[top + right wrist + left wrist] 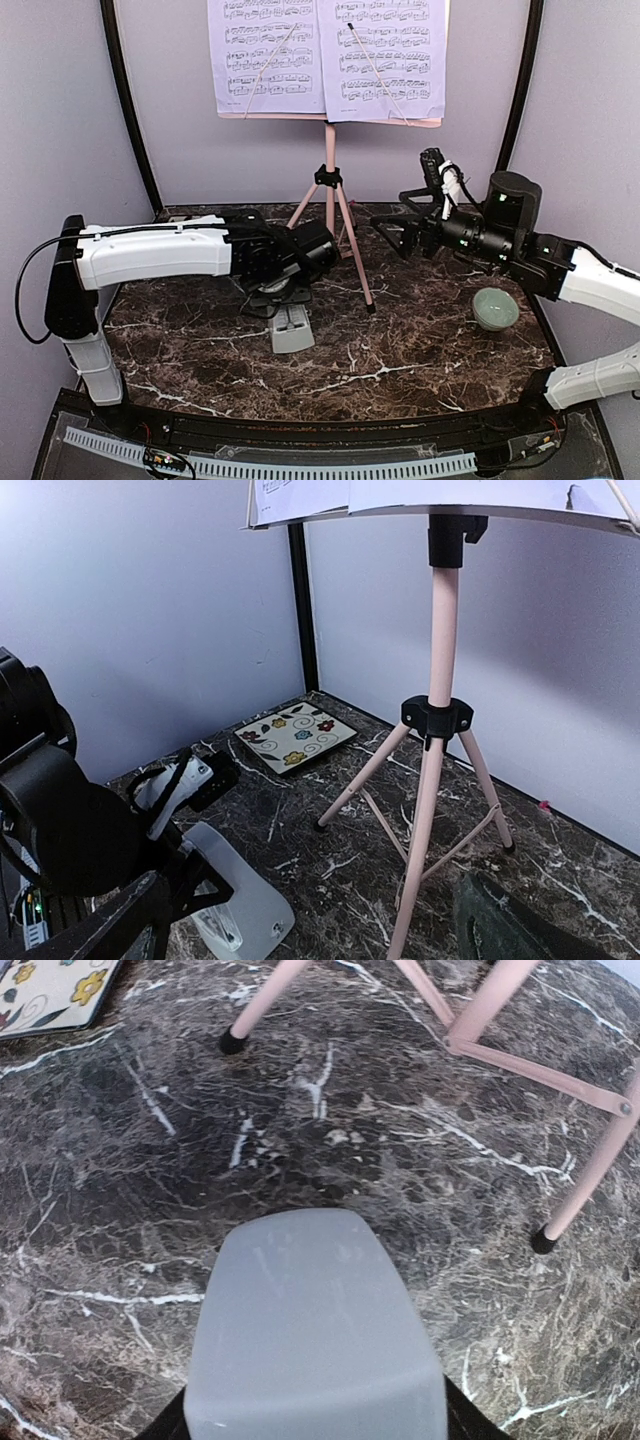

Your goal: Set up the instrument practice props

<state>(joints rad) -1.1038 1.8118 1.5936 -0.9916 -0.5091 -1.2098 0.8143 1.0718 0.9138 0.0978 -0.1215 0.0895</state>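
Observation:
The pink music stand (pixel 330 180) is upright on its tripod at the back of the marble table (pixel 400 350), and its pole also shows in the right wrist view (pixel 437 710). Two sheet-music pages (pixel 268 55) (pixel 385 55) rest side by side on its desk. The white-grey metronome (pixel 292 330) is held tilted over the table in front of the tripod. My left gripper (pixel 278 295) is shut on its narrow end, the body (pixel 315 1330) filling the space between the black fingers (pixel 165 1425). My right gripper (pixel 395 235) hangs open right of the stand with nothing in it.
A pale green bowl (pixel 495 308) sits at the right, under the right arm. A square floral tile (pixel 295 737) lies at the back left by the wall, and also shows in the left wrist view (pixel 50 990). The stand's legs (pixel 560 1220) spread just beyond the metronome.

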